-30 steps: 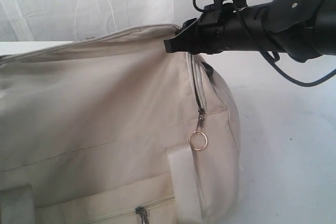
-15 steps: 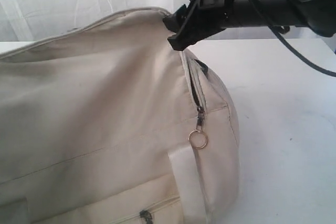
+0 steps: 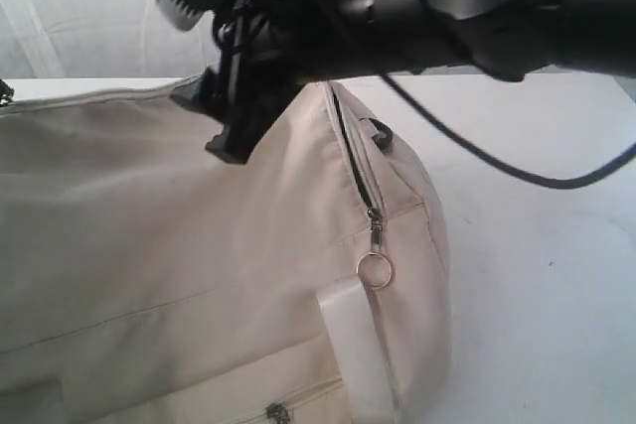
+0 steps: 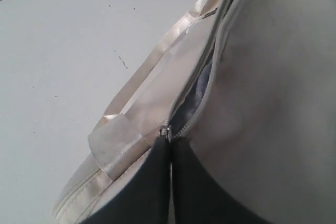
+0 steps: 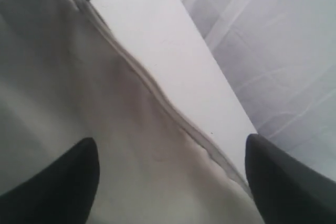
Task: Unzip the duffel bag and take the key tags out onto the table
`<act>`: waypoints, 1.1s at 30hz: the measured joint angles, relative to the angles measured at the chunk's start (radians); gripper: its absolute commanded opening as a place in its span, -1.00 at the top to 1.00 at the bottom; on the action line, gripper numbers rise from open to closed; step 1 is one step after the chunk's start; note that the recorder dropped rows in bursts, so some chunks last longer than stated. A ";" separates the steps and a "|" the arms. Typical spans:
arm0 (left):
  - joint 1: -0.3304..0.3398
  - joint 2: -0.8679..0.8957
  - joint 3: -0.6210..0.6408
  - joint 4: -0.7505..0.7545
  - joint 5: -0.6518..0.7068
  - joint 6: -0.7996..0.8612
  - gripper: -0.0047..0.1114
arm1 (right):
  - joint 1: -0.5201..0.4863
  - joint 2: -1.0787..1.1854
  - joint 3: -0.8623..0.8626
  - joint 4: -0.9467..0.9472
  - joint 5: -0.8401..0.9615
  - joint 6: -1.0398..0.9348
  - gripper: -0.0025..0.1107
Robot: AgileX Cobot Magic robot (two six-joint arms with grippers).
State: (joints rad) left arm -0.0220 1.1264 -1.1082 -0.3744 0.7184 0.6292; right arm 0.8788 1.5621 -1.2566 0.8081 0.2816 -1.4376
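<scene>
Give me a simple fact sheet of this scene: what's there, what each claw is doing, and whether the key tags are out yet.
bag: cream duffel bag lying on the white table
zipper at bag's end: parted above a hanging ring pull
zipper by left gripper: parted, grey lining showing
left gripper: shut, tips right at a slider
right gripper: open wide, above the bag's fabric
key tags: not in view

Shown: one bag (image 3: 149, 245), one table (image 3: 537, 295), one ring pull (image 3: 376, 270). Two zippers (image 3: 350, 156). Two grippers: one left gripper (image 4: 169, 148), one right gripper (image 5: 170, 148).
</scene>
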 measured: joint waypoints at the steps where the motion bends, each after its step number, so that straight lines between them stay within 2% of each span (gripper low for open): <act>1: 0.001 0.000 0.000 -0.002 0.009 0.007 0.92 | 0.017 0.019 -0.013 0.000 0.000 -0.005 -0.31; 7: 0.002 0.000 0.000 -0.016 0.044 0.038 0.92 | 0.103 0.171 -0.122 0.000 -0.052 -0.015 -0.31; 13: 0.002 0.000 0.000 -0.022 0.060 0.042 0.92 | 0.131 0.293 -0.242 0.000 -0.075 0.013 -0.26; 16: 0.002 0.000 0.000 -0.024 0.063 0.044 0.92 | 0.133 0.333 -0.280 0.000 -0.070 0.039 -0.11; 19: 0.002 0.000 0.000 -0.024 0.064 0.044 0.92 | 0.133 0.357 -0.306 0.000 -0.042 0.050 0.13; 25: 0.002 0.000 0.000 -0.024 0.072 0.039 0.92 | 0.133 0.366 -0.317 0.002 -0.008 0.058 0.94; 33: 0.002 0.000 0.000 -0.038 0.064 -0.022 0.92 | 0.141 0.366 -0.317 0.000 -0.129 0.151 0.96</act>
State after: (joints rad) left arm -0.0195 1.1264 -1.1082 -0.4119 0.7829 0.6075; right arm 1.0200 1.9281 -1.5737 0.8082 0.1527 -1.2869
